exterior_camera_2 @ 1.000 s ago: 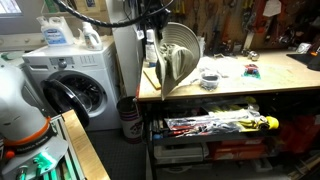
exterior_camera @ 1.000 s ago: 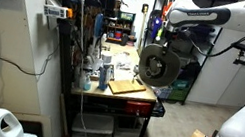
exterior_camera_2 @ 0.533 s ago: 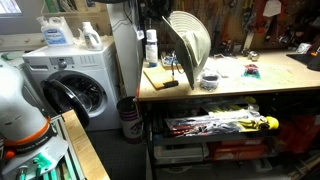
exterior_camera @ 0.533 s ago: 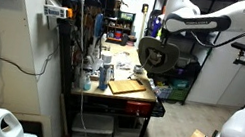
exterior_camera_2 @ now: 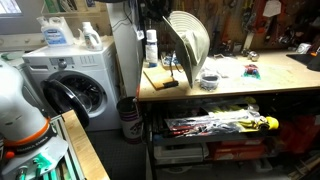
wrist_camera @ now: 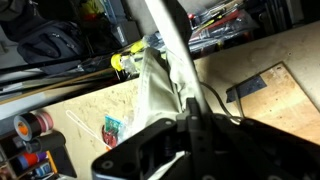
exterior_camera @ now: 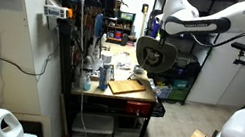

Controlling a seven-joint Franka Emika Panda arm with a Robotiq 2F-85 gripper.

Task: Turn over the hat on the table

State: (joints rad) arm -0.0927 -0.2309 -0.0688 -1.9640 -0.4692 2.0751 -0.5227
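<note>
Currently gripper (wrist_camera: 190, 122) clamped on hat (exterior_camera_2: 190, 45) brim; hat hangs upright beneath it, over table (exterior_camera_2: 268, 76); pale ribbed straw face, opposite face dark.

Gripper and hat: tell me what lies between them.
Nothing. In the wrist view the gripper is shut straight on the brim of the hat.

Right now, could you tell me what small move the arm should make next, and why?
Probably tip the hat past upright, toward the table: the claw is shut on its brim, and the hat stands on edge over the wood, neither face down yet.
</note>
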